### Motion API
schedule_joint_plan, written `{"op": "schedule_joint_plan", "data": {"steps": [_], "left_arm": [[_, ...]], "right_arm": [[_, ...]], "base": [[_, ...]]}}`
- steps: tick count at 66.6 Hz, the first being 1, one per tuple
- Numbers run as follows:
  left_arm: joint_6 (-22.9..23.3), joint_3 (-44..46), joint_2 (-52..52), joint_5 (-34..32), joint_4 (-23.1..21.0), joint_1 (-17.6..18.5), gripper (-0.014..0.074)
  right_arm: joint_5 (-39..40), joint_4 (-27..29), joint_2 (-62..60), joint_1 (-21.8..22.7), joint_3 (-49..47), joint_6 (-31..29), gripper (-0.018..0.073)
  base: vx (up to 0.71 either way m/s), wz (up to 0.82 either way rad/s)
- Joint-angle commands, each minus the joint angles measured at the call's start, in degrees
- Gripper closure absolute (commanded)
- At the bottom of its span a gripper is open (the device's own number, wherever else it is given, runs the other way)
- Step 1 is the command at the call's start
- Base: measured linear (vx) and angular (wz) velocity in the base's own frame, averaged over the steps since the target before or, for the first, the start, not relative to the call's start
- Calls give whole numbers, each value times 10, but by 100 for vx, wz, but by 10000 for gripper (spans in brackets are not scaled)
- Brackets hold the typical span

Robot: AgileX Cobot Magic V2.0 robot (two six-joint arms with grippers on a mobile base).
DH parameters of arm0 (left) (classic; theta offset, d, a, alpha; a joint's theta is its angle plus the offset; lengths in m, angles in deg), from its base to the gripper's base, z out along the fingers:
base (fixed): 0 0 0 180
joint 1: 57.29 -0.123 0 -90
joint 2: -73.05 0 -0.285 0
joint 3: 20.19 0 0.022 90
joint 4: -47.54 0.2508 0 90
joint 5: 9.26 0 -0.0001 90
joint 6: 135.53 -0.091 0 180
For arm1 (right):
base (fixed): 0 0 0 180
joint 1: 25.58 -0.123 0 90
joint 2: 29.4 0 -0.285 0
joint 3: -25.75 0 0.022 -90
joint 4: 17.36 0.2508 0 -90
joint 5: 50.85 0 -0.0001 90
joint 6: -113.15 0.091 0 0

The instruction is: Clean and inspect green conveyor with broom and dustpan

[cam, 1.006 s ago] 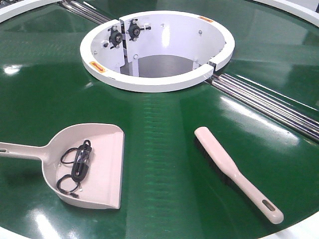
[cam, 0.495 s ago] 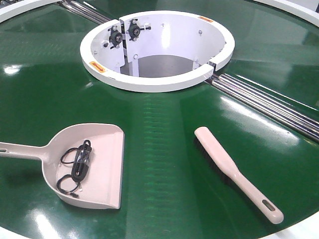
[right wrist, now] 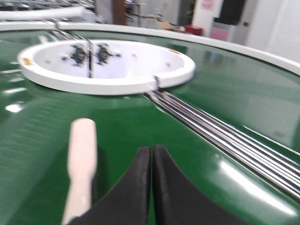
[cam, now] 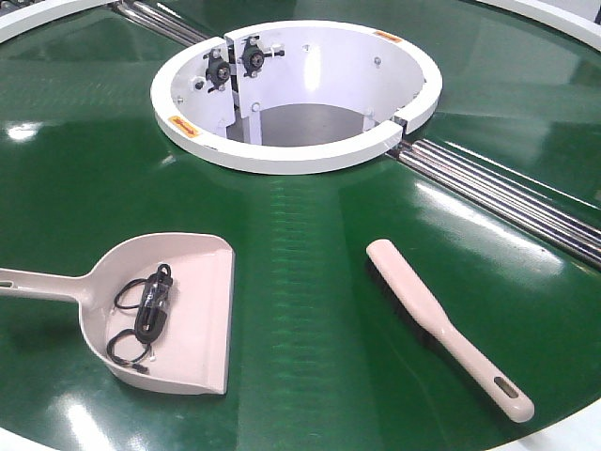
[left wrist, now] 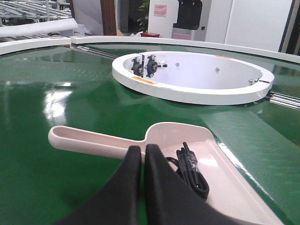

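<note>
Dustpan (cam: 178, 315), broom (cam: 441, 324) unmoved; left end effector (left wrist: 142, 149), right end effector (right wrist: 152, 149) pressed together.

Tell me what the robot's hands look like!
Only the fingers show. The left gripper has two smooth, matte black fingers that curve and taper to narrow tips. The right gripper looks the same: plain black, curved, pointed. No cables, markings or arms are visible.

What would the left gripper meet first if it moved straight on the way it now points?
Probably the dustpan: the shut left gripper points at where its handle joins the pan, just ahead, though depth is unclear.
</note>
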Motion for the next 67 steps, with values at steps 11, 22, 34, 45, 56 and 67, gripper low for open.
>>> {"op": "schedule_joint_plan", "data": {"steps": [11, 22, 34, 45, 56, 67], "left_arm": [[8, -6, 8, -39, 0, -2, 603], [8, -6, 8, -39, 0, -2, 603], [8, -6, 8, -39, 0, -2, 603], [8, -6, 8, -39, 0, -2, 603], [8, -6, 8, -39, 0, -2, 603], [8, -6, 8, -39, 0, -2, 603]], "right_arm": [[93, -69, -46, 11, 66, 51, 568], [97, -64, -46, 11, 66, 50, 568], [94, -64, -46, 11, 66, 50, 568], [94, -64, -46, 11, 66, 50, 568], [94, -64, -46, 11, 66, 50, 568], [94, -64, -46, 11, 66, 50, 568]], "base": [[0, 0], [0, 0], [0, 0], [0, 0], [0, 0], [0, 0]]}}
